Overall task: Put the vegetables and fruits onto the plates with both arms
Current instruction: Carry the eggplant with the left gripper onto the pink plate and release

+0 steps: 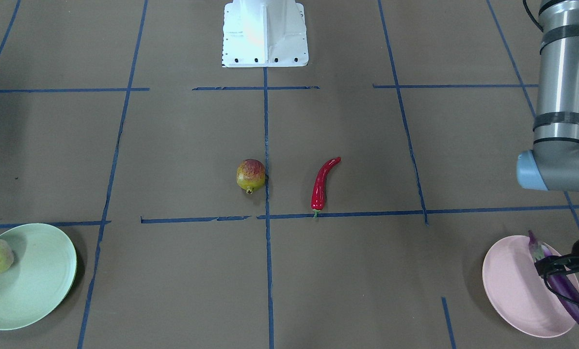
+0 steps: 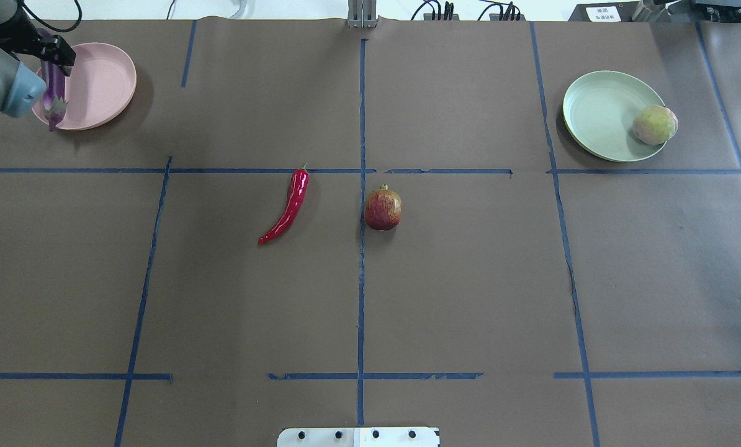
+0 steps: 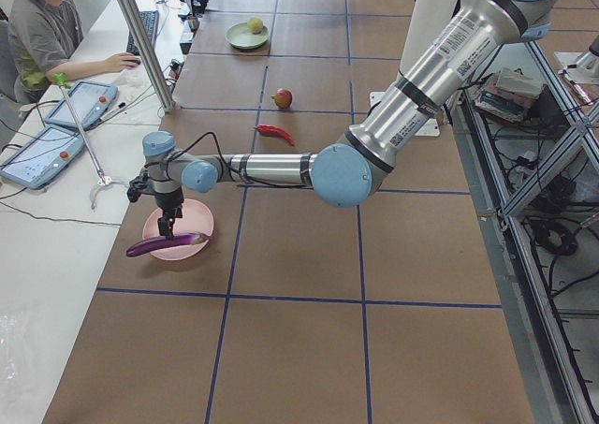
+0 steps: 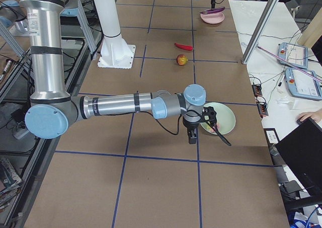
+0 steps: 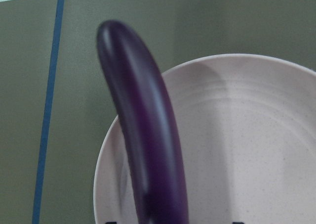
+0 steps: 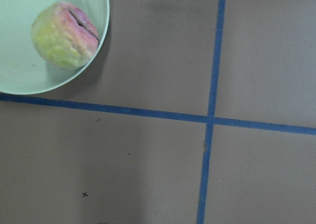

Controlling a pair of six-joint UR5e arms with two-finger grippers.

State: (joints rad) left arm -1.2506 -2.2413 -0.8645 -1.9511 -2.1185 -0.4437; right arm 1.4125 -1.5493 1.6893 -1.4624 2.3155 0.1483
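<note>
Eggplant (image 3: 164, 246) released from left end effector (image 3: 168, 229), long axis overhanging pink plate (image 3: 197, 220) rim, plate just beneath (right end effector (image 4: 191, 136) grip: cannot tell).

Papered table and the bench beside it

A brown paper cover (image 2: 470, 279) is lying flat over the table, and blue tape lines (image 2: 361, 279) are crossing it, dividing it into large rectangles. Black cables (image 2: 445, 9) are trailing past the table's far edge in the overhead view. Beside the table, a person in a grey shirt (image 3: 42, 31) is sitting at a white bench (image 3: 47, 255), one hand lying near a dark keyboard (image 3: 150, 26). Two tablet-like pendants (image 3: 37, 155) are lying on that bench, a silver post (image 3: 140, 36) is standing at the table's edge, and a black laptop (image 4: 302, 147) is sitting further along.
</note>
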